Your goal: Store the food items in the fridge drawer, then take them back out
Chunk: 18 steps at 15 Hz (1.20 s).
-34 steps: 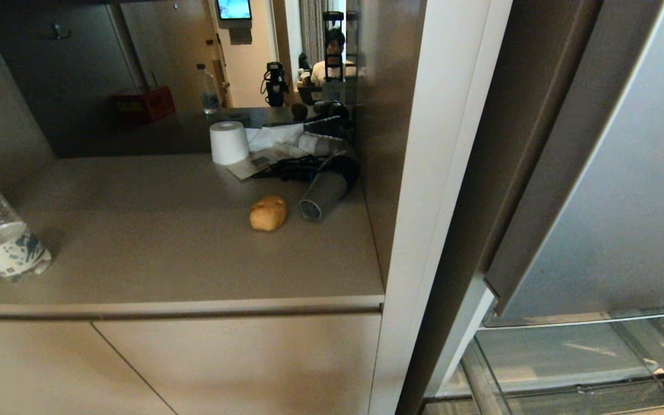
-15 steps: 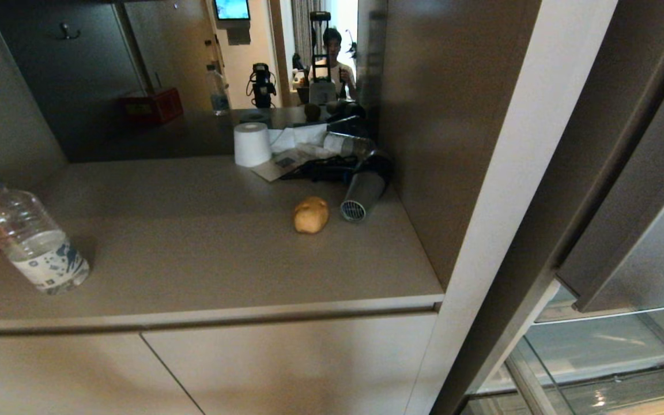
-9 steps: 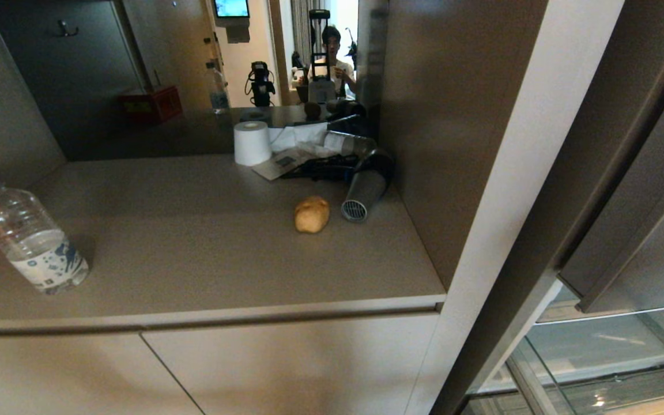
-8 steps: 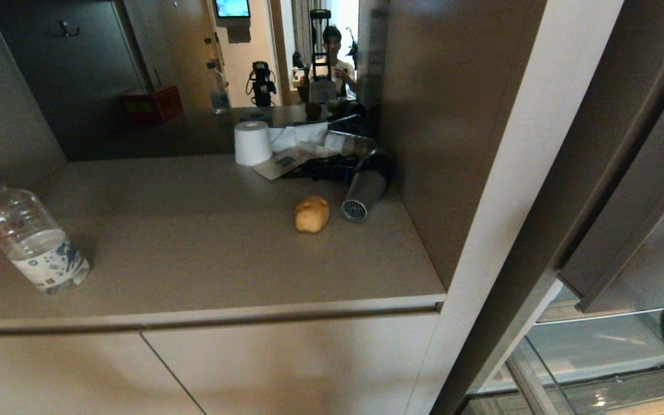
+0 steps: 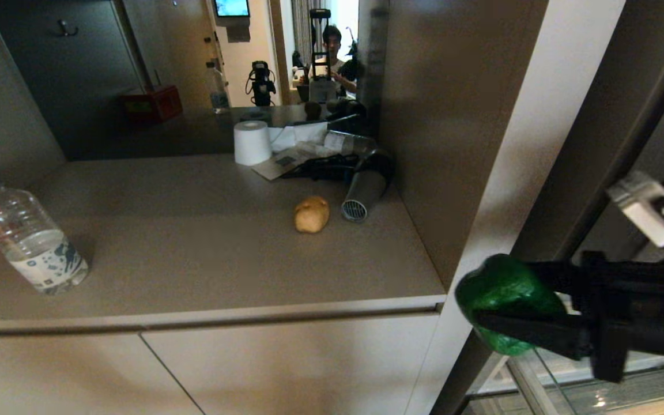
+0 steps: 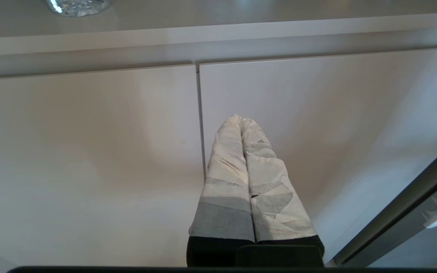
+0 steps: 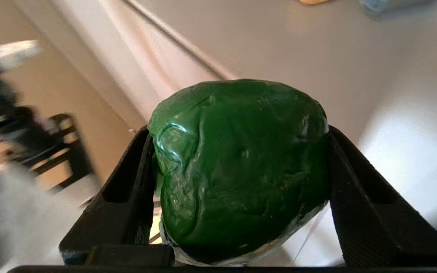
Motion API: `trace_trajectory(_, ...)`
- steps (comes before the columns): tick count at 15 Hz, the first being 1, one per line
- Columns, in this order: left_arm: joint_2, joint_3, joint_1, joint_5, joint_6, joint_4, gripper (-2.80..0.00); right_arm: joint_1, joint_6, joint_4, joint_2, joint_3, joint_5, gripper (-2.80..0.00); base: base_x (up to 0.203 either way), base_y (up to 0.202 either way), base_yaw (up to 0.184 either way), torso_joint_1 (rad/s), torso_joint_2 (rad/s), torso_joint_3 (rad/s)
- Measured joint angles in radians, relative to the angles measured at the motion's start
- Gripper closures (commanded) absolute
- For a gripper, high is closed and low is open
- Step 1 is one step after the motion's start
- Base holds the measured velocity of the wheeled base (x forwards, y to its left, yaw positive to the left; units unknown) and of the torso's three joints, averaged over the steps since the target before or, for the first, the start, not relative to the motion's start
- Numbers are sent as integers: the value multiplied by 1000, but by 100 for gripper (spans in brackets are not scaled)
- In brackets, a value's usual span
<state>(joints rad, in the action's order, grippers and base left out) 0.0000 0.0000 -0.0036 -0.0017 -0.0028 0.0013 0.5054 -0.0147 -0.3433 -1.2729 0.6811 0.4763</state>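
Right gripper (image 5: 496,305) has swung in from the right edge since half a second ago and now hangs level in front of the pale fridge post, black fingers clamped on the glossy dark-green bell pepper (image 5: 502,291), one finger on each side. Tan-brown potato-like lump (image 5: 311,214) unmoved on the beige countertop (image 5: 193,242), just beside the grey hair dryer (image 5: 363,190). See-through fridge drawer (image 5: 562,389) pulled out, lower right. Left gripper (image 6: 240,123) parked before the beige cabinet doors (image 6: 89,151), taped fingers pressed together.
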Motion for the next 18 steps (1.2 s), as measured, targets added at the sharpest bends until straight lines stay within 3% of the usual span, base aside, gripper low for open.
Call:
trace_trajectory(4, 0, 0, 0, 0, 0, 0, 0, 129, 4, -269, -198, 26, -247, 0, 0, 0, 0, 0, 0, 0)
trace_trajectory(10, 0, 0, 0, 0, 0, 0, 0, 222, -13, -334, -367, 134, -498, 0, 0, 0, 0, 0, 0, 0)
trace_trajectory(14, 0, 0, 0, 0, 0, 0, 0, 277, -76, -443, -501, 202, -667, 0, 0, 0, 0, 0, 0, 0)
trace_trajectory(18, 0, 0, 0, 0, 0, 0, 0, 293, -79, -468, -630, 324, -848, 0, 0, 0, 0, 0, 0, 0)
